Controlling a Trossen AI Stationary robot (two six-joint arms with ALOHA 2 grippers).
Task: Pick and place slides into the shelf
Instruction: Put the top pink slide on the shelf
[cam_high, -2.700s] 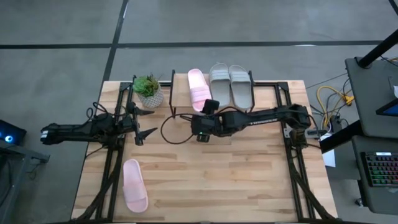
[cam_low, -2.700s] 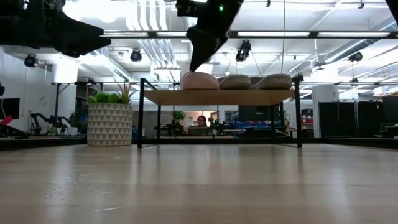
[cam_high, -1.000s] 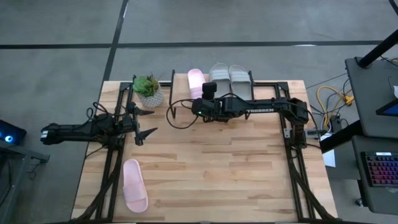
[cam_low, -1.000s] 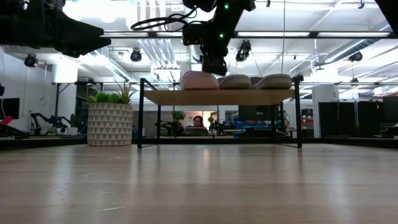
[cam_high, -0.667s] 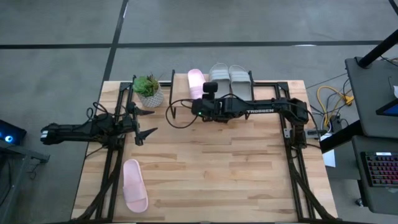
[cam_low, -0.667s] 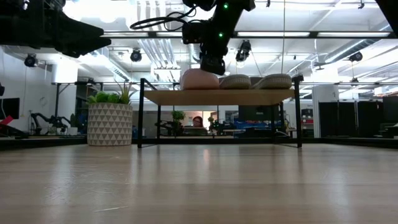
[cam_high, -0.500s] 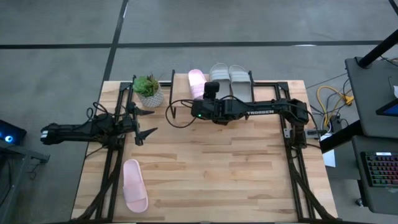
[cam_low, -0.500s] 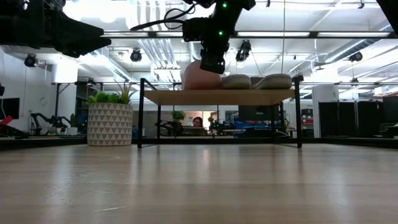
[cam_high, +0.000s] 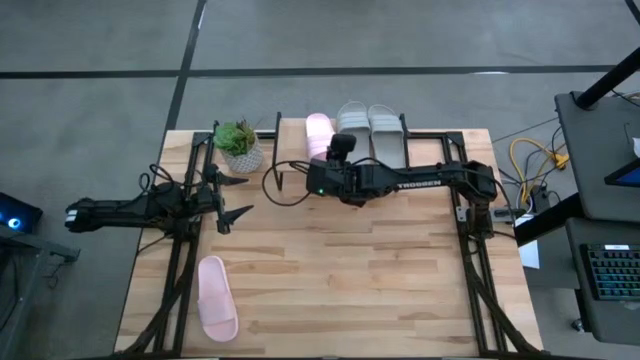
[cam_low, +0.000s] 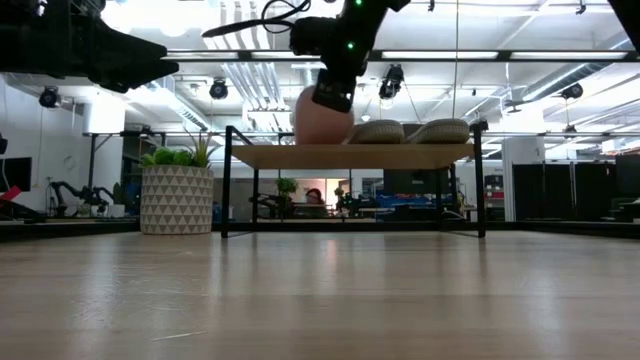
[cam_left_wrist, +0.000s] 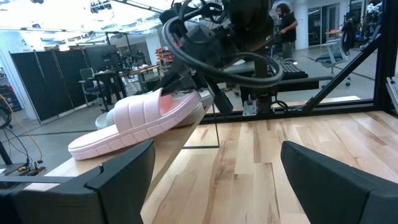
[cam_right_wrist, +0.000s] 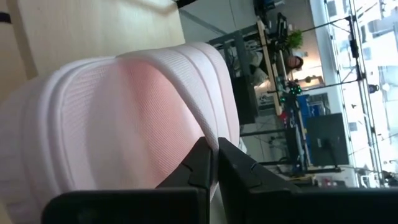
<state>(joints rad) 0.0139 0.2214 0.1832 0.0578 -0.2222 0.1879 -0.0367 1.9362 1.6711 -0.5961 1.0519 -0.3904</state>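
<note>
On the shelf (cam_high: 425, 150) at the table's far edge stand two grey slides (cam_high: 370, 128) side by side, with a pink slide (cam_high: 318, 128) to their left. That pink slide stands tipped up (cam_low: 318, 118), and my right gripper (cam_low: 332, 98) is shut on it, reaching in from the right. The other pink slide (cam_high: 216, 298) lies flat on the table near the front left. My left gripper (cam_high: 232, 195) hovers open over the table's left side, holding nothing. My right gripper is shut at the edge of the pink slide's strap (cam_right_wrist: 225, 127); its own fingers (cam_right_wrist: 200, 163) hide how much of the strap lies between them. It comes from the table's right, slanting down. The slide's near end (cam_left_wrist: 189, 107) is raised; its far end (cam_left_wrist: 81, 147) stays on the shelf board.
A potted plant (cam_high: 239, 146) stands left of the shelf at the far edge. The shelf's black legs (cam_low: 227, 185) rise from the table. A black cable loops off my right arm (cam_high: 285, 185). Bare wood lies across the table's middle and near right (cam_high: 380, 280).
My right gripper has turned at the wrist over the pink slide on the shelf and risen a little. The slide, which lay flat beside the grey pair, now stands tipped up with its near end lifted. My left arm has kept still.
</note>
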